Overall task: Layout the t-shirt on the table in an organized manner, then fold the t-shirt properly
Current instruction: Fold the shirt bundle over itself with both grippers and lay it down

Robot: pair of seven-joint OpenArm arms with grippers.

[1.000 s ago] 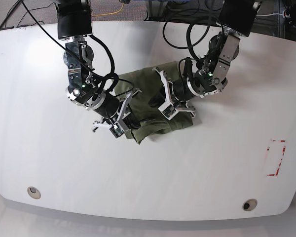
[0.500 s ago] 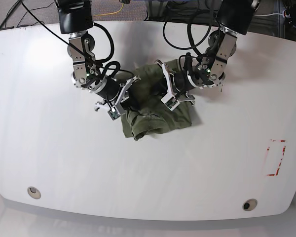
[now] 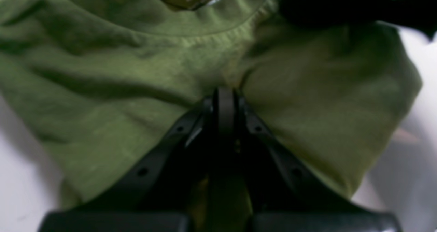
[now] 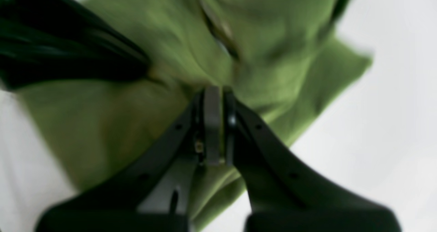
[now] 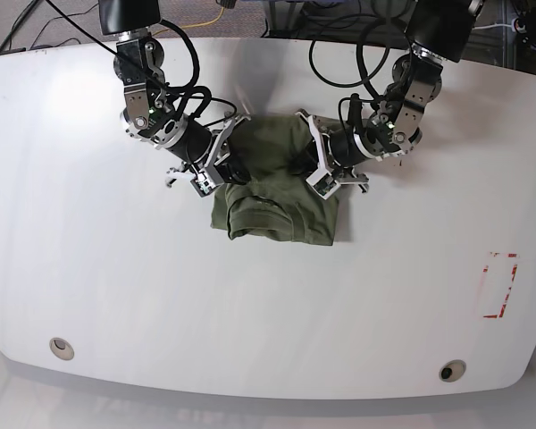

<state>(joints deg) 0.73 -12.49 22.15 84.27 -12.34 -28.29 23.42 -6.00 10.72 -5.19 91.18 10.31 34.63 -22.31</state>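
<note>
T-shirt [image 5: 277,192]: you see the olive-green garment bunched into a wrinkled heap near the middle of the bench, toward its far edge, with a rolled fold along its near side. In the left wrist view its ribbed collar [image 3: 218,30] curves across the top, and part of an inner label shows above that, too blurred to read.

Right claw [image 5: 216,172]: on the left of your base view; its fingers are pressed together and pinch the left edge of the heap. The right wrist view [image 4: 213,88] shows cloth gathered right at the tips.

Left claw [image 5: 326,174]: on the right of your base view; its fingers are drawn tight together on the right edge of the heap. The left wrist view [image 3: 223,90] shows the tips buried in a pucker of cloth just below the collar.

Bench [image 5: 116,286]: glossy white, with curved edges; the cloth lies between the two arms.

Grommet holes: one near your front left corner [image 5: 62,347], one near your front right [image 5: 451,370], both well apart from the cloth.

Red dashed rectangle [image 5: 499,286]: marked at the right side of the bench, well apart from the cloth.
</note>
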